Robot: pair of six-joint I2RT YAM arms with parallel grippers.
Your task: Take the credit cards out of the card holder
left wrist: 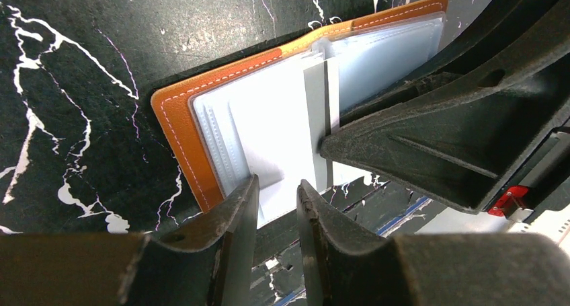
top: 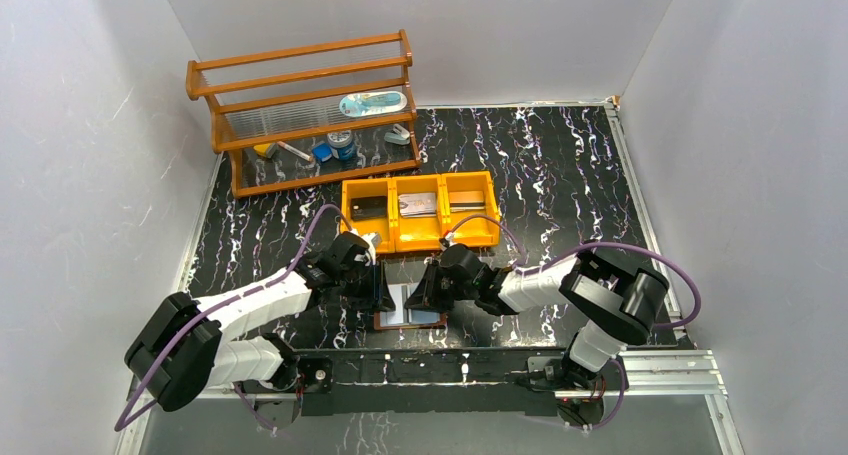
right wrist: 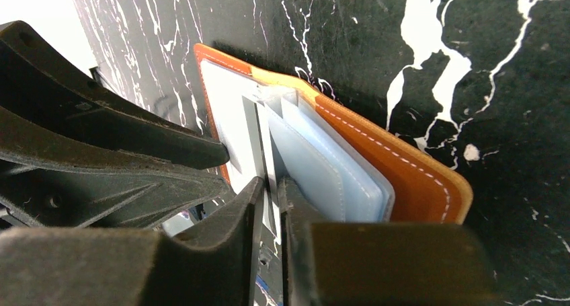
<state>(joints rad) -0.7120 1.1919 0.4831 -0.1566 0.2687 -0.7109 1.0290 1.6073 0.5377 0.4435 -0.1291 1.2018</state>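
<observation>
On a black marbled table [top: 560, 165] between white walls [top: 80, 125], the card holder [top: 410, 317] is laid open toward the near edge. Only in the wrist views is the right gripper [right wrist: 271, 192] seen partly open at a pale card [right wrist: 269, 161], the left gripper [left wrist: 277, 198] partly closed.

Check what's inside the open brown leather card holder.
In the brown leather card holder: fanned pale grey-blue plastic sleeves, a thin grey card-like strip near the spine. Left claw and right claw cover the far part; cards within sleeves cannot be seen.

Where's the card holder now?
Top view: card holder lies open at near centre, between left end effector and right end effector, nearside of the orange tray.
</observation>
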